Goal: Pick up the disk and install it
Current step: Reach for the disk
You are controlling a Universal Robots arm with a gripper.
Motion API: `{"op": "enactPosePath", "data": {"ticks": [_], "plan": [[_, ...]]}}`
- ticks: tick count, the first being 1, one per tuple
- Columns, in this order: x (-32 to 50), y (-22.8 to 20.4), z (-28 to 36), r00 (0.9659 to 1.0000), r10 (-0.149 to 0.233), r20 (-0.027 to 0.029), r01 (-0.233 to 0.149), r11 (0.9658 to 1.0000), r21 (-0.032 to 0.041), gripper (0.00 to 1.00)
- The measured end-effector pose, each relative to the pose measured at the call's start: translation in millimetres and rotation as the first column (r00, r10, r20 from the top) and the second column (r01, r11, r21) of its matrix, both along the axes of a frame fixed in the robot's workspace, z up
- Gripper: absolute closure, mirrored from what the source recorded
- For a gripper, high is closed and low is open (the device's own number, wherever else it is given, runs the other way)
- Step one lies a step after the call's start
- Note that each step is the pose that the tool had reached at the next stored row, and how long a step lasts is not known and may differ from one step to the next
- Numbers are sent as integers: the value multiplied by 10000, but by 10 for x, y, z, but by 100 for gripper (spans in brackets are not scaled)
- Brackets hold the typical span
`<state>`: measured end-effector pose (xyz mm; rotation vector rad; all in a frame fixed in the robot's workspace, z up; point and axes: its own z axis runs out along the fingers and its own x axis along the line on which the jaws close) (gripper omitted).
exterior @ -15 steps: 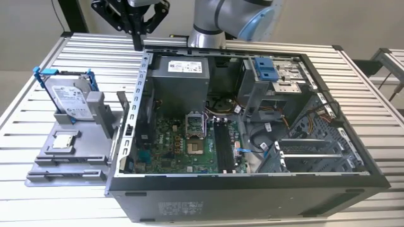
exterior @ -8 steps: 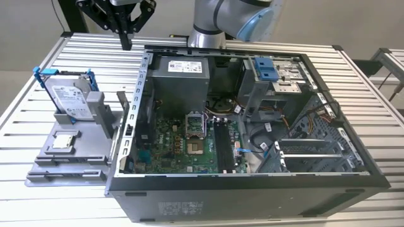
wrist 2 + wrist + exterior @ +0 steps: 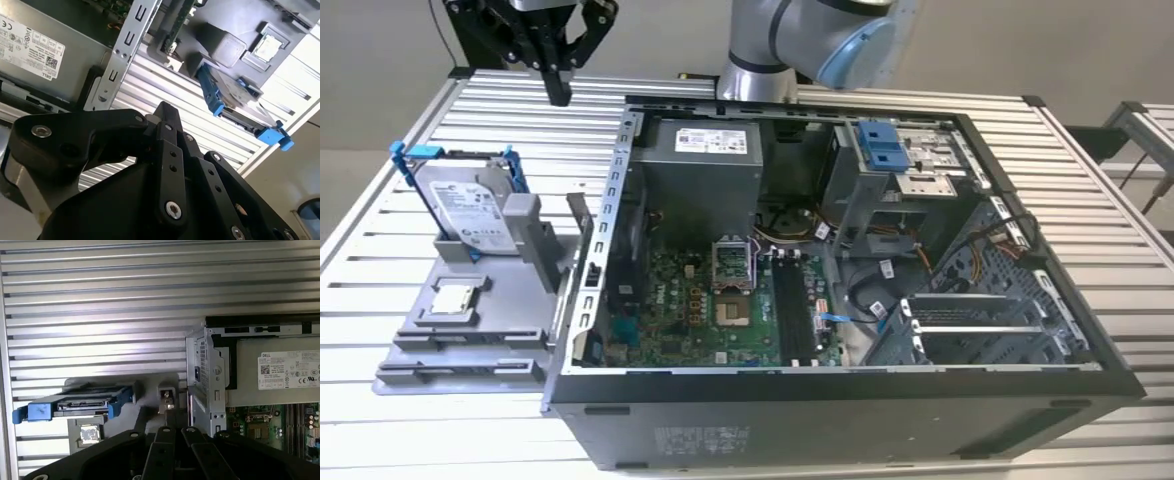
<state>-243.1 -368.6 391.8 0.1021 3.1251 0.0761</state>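
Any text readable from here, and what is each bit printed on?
White label on the power supply: black print, too small to quote.
White label on the disk: black print, too small to read.
Outer panel of the computer case: faint markings, unreadable.

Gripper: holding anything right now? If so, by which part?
Nothing is held. The gripper hangs empty, well apart from the disk, which leans untouched in the grey stand beside the computer case.
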Motion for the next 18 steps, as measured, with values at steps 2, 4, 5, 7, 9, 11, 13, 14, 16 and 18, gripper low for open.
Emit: {"op": "enactPosePath", "data": {"ticks": [2, 4, 5, 7, 9, 11, 13, 14, 16, 18], "plan": [[-74, 0, -3, 10000, 9, 0, -9, 10000, 0, 100], [-147, 0, -7, 10000, 21, 0, -21, 10000, 0, 100], [-183, 0, -9, 10000, 28, 1, -28, 10000, 0, 100], [-255, 0, -12, 10000, 42, 0, -42, 10000, 0, 100], [-323, 0, -16, 10000, 57, 0, -57, 10000, 0, 100], [-389, 0, -20, 10000, 75, 0, -75, 10000, 0, 100], [-441, 0, -22, 10000, 94, 0, -94, 10000, 0, 100], [-466, 0, -23, 9999, 104, 0, -104, 9999, 0, 100], [-487, 1, -24, 9999, 111, 1, -111, 9999, 0, 100], [-487, 1, -23, 9999, 113, 0, -113, 9999, 0, 100]]}}
